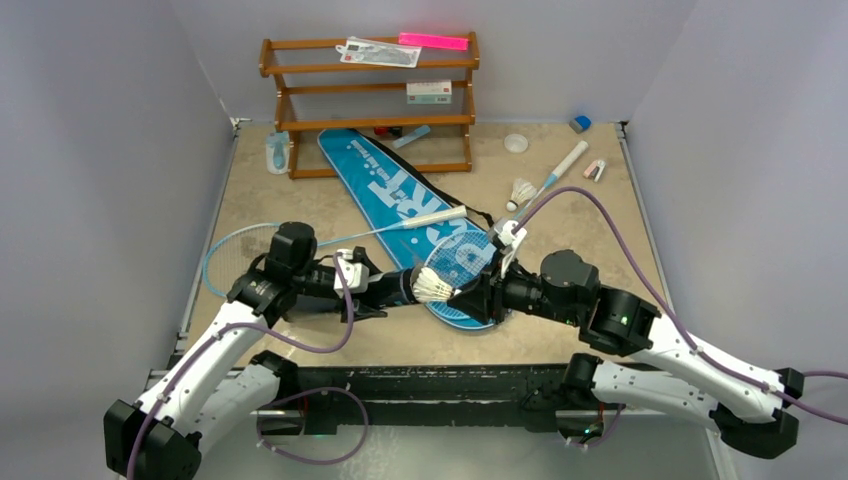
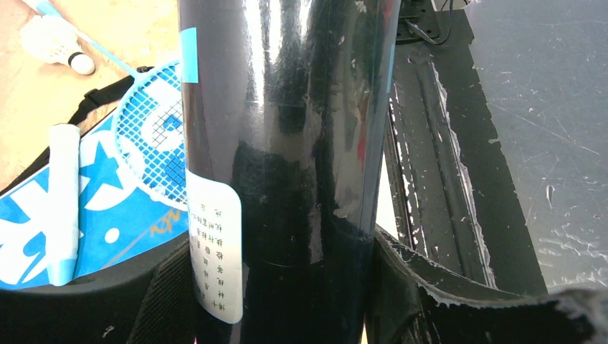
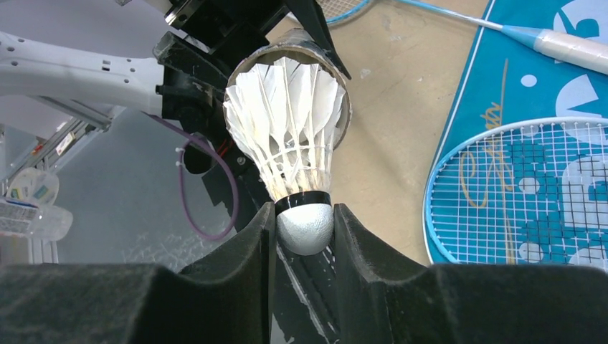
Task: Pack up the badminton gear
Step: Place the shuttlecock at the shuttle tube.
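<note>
My left gripper [image 2: 287, 287] is shut on the black tube [image 2: 287, 143], which it holds level above the table's front [image 1: 395, 288]. My right gripper [image 3: 305, 229] is shut on the white cork of a feather shuttlecock [image 3: 290, 143], whose feather skirt sits at the tube's open mouth [image 3: 345, 107]. The blue bag [image 1: 400, 190] lies diagonally on the table. One racket's head [image 1: 462, 255] rests on the bag, and its handle [image 1: 570, 158] points to the back right. The other racket's head [image 1: 235, 255] lies left of the bag, with its white handle [image 1: 435, 217] on it. A second shuttlecock [image 1: 522, 190] lies at the right.
A brown wooden rack [image 1: 370, 100] stands at the back against the wall. A pale-blue bottle [image 1: 277, 152] lies left of it. A round lid [image 1: 515, 143], a small blue block [image 1: 580, 123] and a small clip [image 1: 595, 170] sit at the back right. Grey walls close in three sides.
</note>
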### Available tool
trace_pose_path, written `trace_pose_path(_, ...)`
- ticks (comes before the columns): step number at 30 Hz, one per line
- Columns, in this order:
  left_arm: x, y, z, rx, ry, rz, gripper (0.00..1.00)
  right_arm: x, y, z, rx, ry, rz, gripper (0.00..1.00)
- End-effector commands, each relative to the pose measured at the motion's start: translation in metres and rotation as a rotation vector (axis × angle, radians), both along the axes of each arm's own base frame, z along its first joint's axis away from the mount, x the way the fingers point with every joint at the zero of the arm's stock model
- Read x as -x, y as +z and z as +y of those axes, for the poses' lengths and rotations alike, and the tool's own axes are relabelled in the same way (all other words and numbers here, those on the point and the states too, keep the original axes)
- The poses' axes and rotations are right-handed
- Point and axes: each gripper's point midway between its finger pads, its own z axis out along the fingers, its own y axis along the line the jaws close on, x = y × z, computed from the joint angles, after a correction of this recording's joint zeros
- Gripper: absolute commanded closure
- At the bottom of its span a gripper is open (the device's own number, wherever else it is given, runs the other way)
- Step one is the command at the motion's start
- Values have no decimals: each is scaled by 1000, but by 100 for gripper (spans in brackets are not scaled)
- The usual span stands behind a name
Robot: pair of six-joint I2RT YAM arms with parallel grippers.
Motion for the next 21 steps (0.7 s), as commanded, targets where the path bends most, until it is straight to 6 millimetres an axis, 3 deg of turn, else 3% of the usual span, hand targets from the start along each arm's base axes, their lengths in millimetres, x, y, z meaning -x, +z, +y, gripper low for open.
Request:
trace_pose_path(1, 4, 3, -1, 14, -44, -20, 73, 2, 25, 5, -37, 29, -21, 78)
trace_pose_path(8, 5, 3, 0, 11, -48, -27, 73, 3, 22, 8, -4, 45, -2, 84)
trace_pose_path(21, 4, 6, 0, 18, -47, -47, 74, 9, 6, 3, 51, 53, 47, 87)
